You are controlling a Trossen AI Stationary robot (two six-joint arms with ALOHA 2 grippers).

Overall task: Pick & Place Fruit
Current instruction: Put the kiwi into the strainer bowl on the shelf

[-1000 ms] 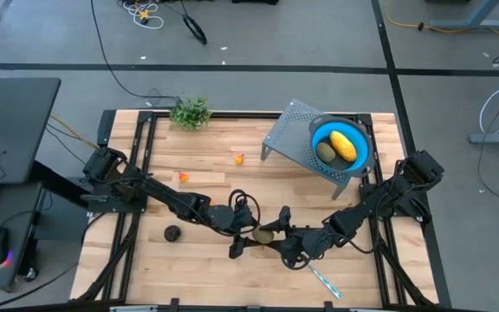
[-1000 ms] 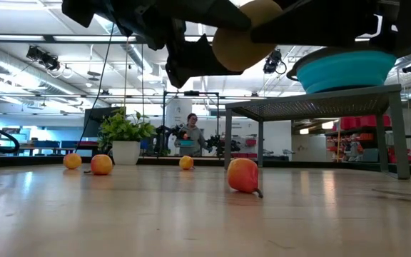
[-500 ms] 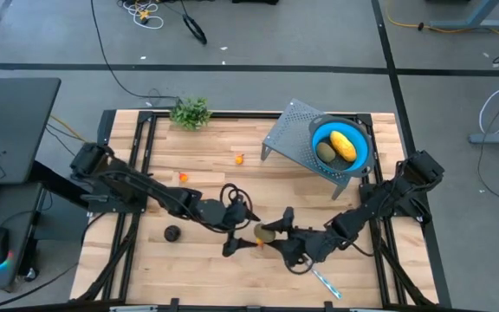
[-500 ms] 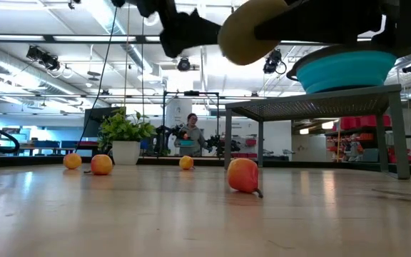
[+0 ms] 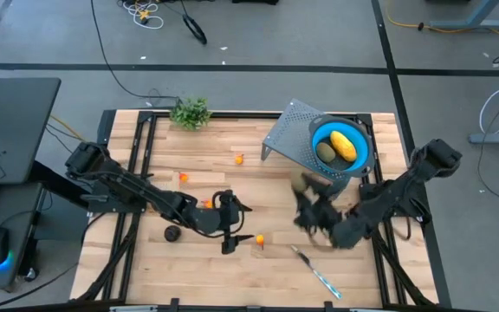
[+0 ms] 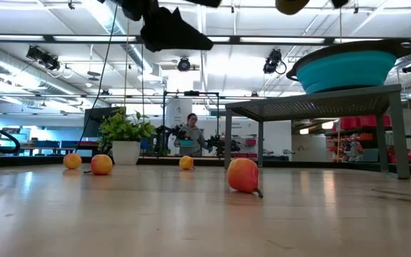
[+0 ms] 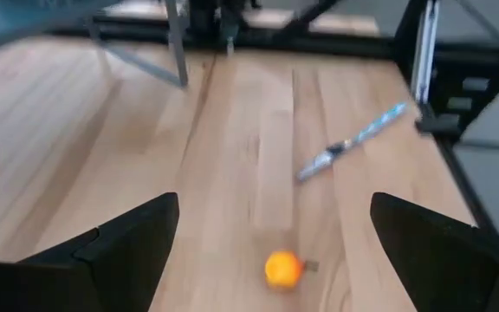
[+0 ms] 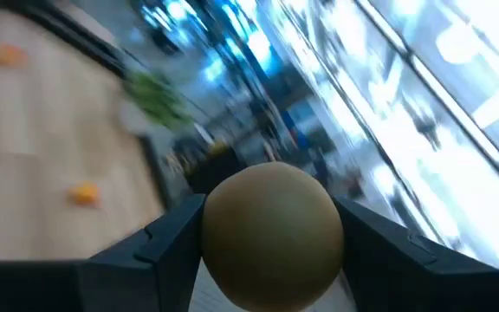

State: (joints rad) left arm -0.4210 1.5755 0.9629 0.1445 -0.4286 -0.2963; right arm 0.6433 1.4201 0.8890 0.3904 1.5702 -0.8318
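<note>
My right gripper is shut on an olive-green oval fruit, which is held high over the table just in front of the grey stand. On that stand a blue bowl contains the yellow fruit and another olive-green one. My left gripper hovers open near the table's middle, with a tiny orange fruit on the wood ahead of its fingers. The dark purple ball rests on the table, and other tiny orange fruits lie on the wood. My right gripper pinches the olive-green fruit between its two fingers, one on each side. The fruit is lifted clear of the table and shows at the top edge of the low view.
A blue-handled knife lies near the table's near edge. A leafy sprig sits at the far edge. Bare wood lies to the left of the stand and along the near left. A person stands in the room far behind the table.
My right gripper has carried the olive-green fruit up and away from the table's middle, toward the right and far side, close to the stand. My left gripper has drawn back a little toward the left. A tiny orange fruit now shows on the wood where the grippers were.
</note>
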